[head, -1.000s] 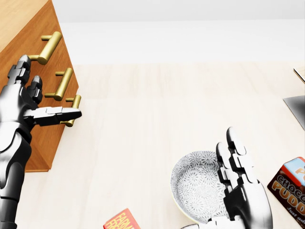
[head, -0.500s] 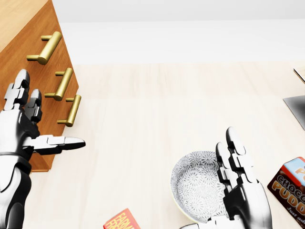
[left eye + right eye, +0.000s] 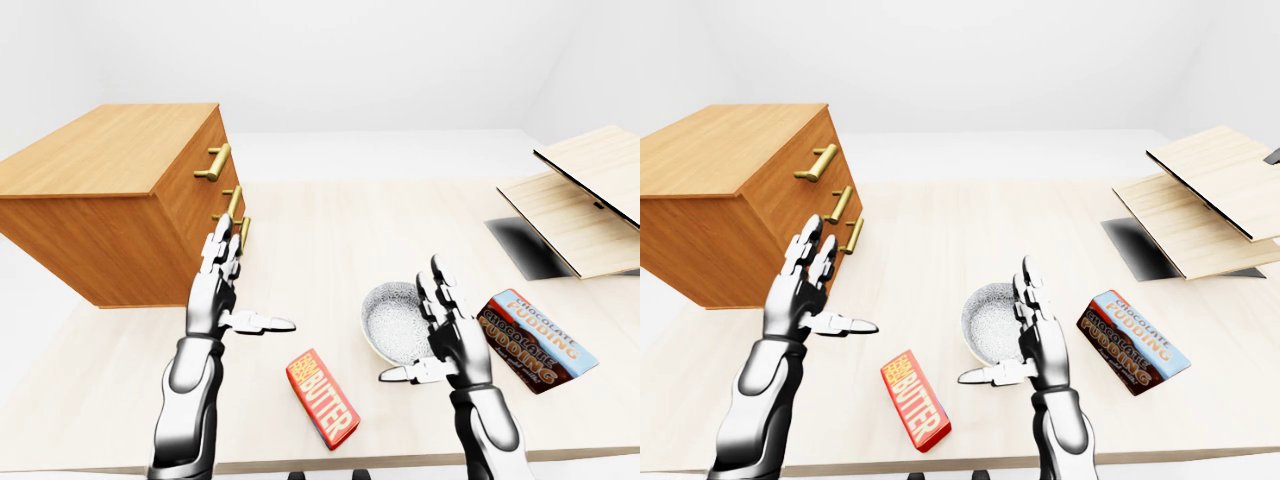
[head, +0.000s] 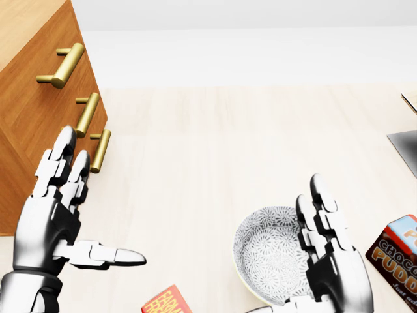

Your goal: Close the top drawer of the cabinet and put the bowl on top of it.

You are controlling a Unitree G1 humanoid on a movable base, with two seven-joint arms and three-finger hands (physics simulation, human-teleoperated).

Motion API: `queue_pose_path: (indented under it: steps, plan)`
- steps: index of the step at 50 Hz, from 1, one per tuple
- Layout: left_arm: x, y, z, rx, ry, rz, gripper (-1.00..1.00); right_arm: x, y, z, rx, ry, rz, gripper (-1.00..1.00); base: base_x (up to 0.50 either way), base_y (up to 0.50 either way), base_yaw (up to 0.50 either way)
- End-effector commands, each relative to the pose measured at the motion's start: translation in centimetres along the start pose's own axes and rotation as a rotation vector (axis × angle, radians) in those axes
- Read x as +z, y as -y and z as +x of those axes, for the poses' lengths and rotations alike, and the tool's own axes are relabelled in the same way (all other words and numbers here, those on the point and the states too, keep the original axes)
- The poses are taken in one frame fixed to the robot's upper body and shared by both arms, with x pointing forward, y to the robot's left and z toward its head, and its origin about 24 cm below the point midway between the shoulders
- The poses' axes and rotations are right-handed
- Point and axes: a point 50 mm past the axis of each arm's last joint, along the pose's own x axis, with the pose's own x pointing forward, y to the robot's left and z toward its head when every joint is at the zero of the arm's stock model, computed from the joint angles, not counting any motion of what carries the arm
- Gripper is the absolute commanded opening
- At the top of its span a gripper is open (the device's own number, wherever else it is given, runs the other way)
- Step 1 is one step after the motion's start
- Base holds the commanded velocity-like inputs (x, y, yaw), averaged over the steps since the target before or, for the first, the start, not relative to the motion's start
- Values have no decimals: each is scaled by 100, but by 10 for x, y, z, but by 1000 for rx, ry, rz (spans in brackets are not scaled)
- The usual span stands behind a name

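Note:
The wooden cabinet stands at the left of the table, with three brass handles down its face; the top handle sits on a drawer front that looks flush with the others. A patterned grey-white bowl rests on the table at lower centre. My left hand hovers open below and right of the cabinet's face, apart from it, thumb pointing right. Close against the bowl's right rim, my right hand is held upright and open, with its fingers not closed round the rim.
A red butter box lies between my hands near the table's bottom edge. A chocolate pudding box lies right of the bowl. Stacked wooden boards and a dark panel sit at the right.
My left hand has drawn away from the cabinet's drawer fronts, moving down and right in the head view. The right hand, bowl and camera have stayed put.

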Motion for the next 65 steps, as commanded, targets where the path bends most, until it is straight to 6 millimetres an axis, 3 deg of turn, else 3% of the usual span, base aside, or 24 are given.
queue_pose_path:
  steps: [1, 10, 22, 32, 42, 65]
  plan:
    - [-4, 12, -18, -26, -28, -3, 100, 3, 1, -1, -3, 12, 3, 100, 0, 0, 0]
    - [-10, 13, -27, -29, -62, -19, 100, 3, 1, -2, -3, 10, 3, 100, 0, 0, 0]
    - [12, 22, -29, -24, 19, 40, 100, 7, 5, -2, -16, 28, -3, 100, 0, 0, 0]
    - [11, 27, -27, -18, 18, 60, 100, 20, 16, 1, -49, 92, 2, 100, 0, 0, 0]
    - [32, 36, -29, -29, 105, 95, 100, 34, 25, -3, -80, 146, 8, 100, 0, 0, 0]
    - [50, 60, -23, -72, 200, 126, 100, 46, 42, -4, -143, 173, 39, 100, 0, 0, 0]
